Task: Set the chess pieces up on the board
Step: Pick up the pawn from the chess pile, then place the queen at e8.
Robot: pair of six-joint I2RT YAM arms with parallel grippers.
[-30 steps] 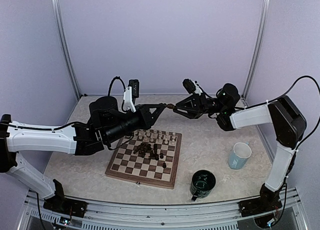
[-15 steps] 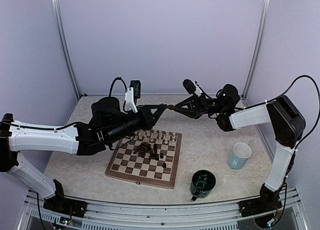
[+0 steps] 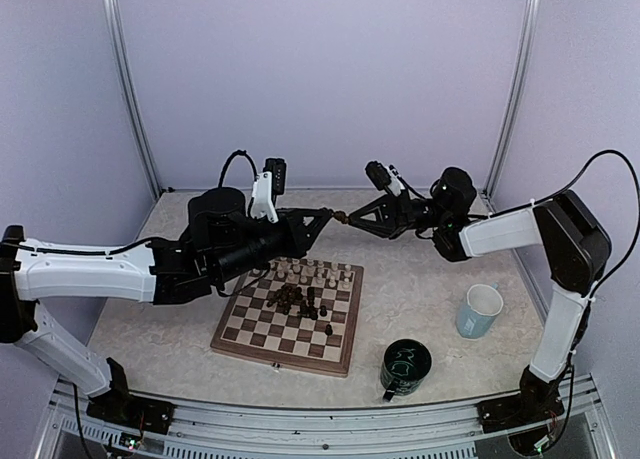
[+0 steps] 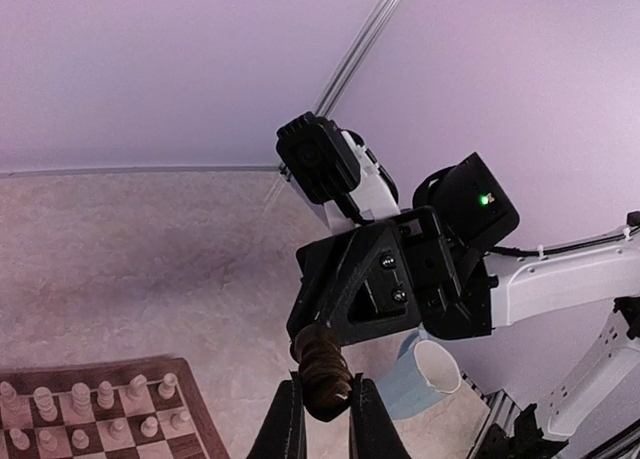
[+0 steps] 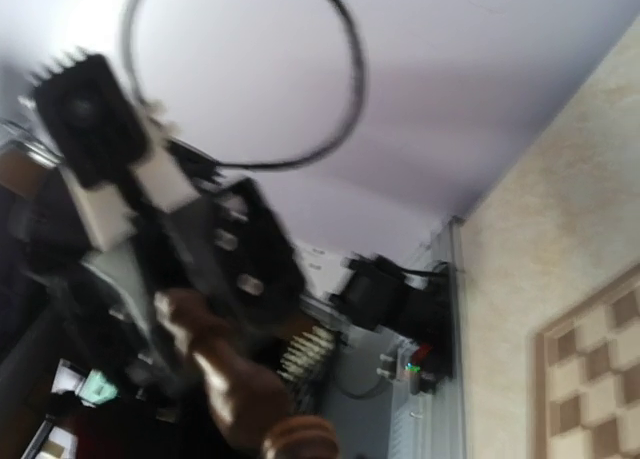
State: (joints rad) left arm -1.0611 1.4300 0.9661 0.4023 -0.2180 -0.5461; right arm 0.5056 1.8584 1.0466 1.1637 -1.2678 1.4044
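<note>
In the middle of the top view, high above the checked brown-and-cream wooden board (image 3: pixel 248 347), the left gripper (image 4: pixel 323 401) is pinched narrow on a dark brown turned wooden chess piece (image 4: pixel 322 371). The right gripper (image 3: pixel 353 218) meets its other end and grips it. The piece is likely light, rigid and smooth, so it is best held at its grooved waist.

A robotics lab test cell: plain lavender walls (image 3: pixel 320 79) and aluminium frame posts (image 3: pixel 130 109) enclose a speckled desk (image 3: pixel 420 279). A metal rail (image 3: pixel 320 426) along its near edge carries two white-and-black robot arms, left arm (image 3: pixel 90 274) and right arm (image 3: pixel 560 249), trailing a black cable (image 3: pixel 612 165).
</note>
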